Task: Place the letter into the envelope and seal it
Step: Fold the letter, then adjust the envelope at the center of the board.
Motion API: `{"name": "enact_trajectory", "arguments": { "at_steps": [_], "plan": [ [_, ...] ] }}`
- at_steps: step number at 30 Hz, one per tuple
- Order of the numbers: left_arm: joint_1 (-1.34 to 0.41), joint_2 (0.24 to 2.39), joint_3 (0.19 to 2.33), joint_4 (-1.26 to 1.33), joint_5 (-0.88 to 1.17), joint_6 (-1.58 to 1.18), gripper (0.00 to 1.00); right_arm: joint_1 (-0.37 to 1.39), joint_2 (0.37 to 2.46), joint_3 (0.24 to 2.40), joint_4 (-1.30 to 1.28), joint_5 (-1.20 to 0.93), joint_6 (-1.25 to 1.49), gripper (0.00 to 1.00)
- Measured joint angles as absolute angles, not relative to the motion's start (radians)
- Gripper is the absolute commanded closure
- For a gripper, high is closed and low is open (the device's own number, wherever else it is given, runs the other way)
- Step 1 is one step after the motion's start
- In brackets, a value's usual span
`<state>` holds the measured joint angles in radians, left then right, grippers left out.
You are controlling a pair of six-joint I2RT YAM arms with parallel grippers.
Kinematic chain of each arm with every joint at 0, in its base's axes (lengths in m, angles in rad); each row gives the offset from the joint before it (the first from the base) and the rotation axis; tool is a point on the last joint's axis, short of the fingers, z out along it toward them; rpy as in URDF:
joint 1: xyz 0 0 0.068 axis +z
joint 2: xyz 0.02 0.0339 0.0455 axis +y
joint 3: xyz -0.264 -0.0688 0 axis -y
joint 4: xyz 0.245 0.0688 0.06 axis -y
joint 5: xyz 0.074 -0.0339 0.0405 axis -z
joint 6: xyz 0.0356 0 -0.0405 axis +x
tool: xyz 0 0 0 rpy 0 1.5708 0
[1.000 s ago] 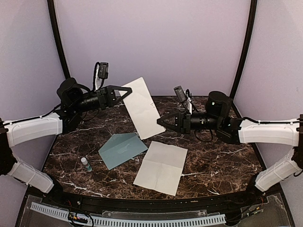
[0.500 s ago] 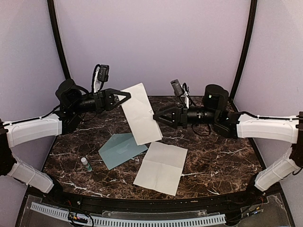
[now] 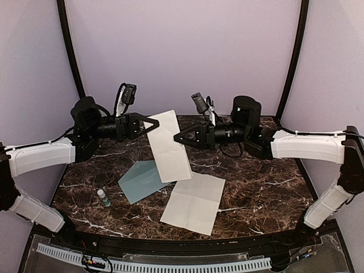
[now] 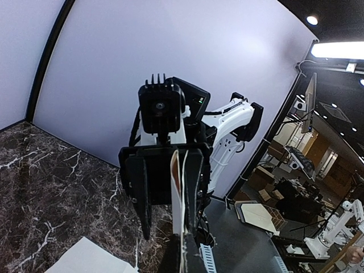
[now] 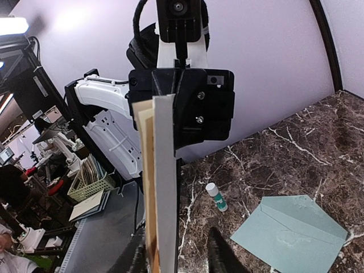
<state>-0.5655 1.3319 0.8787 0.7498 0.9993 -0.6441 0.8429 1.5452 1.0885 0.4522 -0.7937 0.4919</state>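
Left gripper (image 3: 153,124) holds the letter (image 3: 169,147) aloft; right gripper (image 3: 178,138), horizontal, straddles its edge, parted.

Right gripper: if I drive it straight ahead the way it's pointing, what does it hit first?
The letter, held in the air by the left gripper. The right gripper points at its edge, and its wrist view shows the sheet in line with the open fingers, though depth is unclear.

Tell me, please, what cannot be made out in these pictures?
- Top view: one corner of the envelope, hidden behind the hanging letter.
- Both wrist views: the letter's faces, seen nearly edge-on.
- Right wrist view: whether the right jaws touch the letter; the bottom edge cuts their tips.
- Top view: the label on the small tube, too small.
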Motion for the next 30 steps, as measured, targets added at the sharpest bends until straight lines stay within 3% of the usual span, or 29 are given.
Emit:
{"name": "enact_trajectory", "arguments": {
  "at_steps": [2,4,5,6,7,8,10,12,21,30],
  "plan": [
    [-0.566,1.338,0.879,0.749,0.997,-0.641,1.0,0.846,1.545,1.089,0.456,-0.807,0.492,0.98],
    [-0.566,1.349,0.879,0.748,0.996,-0.638,0.96,0.848,1.546,1.089,0.461,-0.816,0.493,1.0],
    [-0.566,1.354,0.879,0.744,0.995,-0.636,0.88,0.849,1.546,1.089,0.463,-0.816,0.493,1.0],
    [-0.566,1.359,0.879,0.738,0.994,-0.632,0.62,0.849,1.546,1.088,0.465,-0.815,0.499,1.0],
    [-0.566,1.363,0.879,0.727,0.991,-0.625,0.49,0.849,1.546,1.086,0.47,-0.812,0.503,1.0],
    [-0.566,1.367,0.881,0.704,0.986,-0.612,0.3,0.849,1.544,1.084,0.476,-0.804,0.503,1.0],
    [-0.566,1.369,0.887,0.649,0.97,-0.585,0.14,0.843,1.531,1.066,0.48,-0.77,0.505,1.0],
    [-0.564,1.369,0.903,0.566,0.937,-0.542,0.07,0.835,1.505,1.038,0.479,-0.737,0.506,1.0],
    [-0.403,1.388,0.986,0.12,0.694,-0.329,0.02,0.731,1.325,0.917,0.471,-0.583,0.498,1.0],
    [-0.346,1.681,1.129,-0.248,0.403,-0.11,0.04,0.696,1.272,0.812,0.483,-0.541,0.507,1.0]
  ]
}}
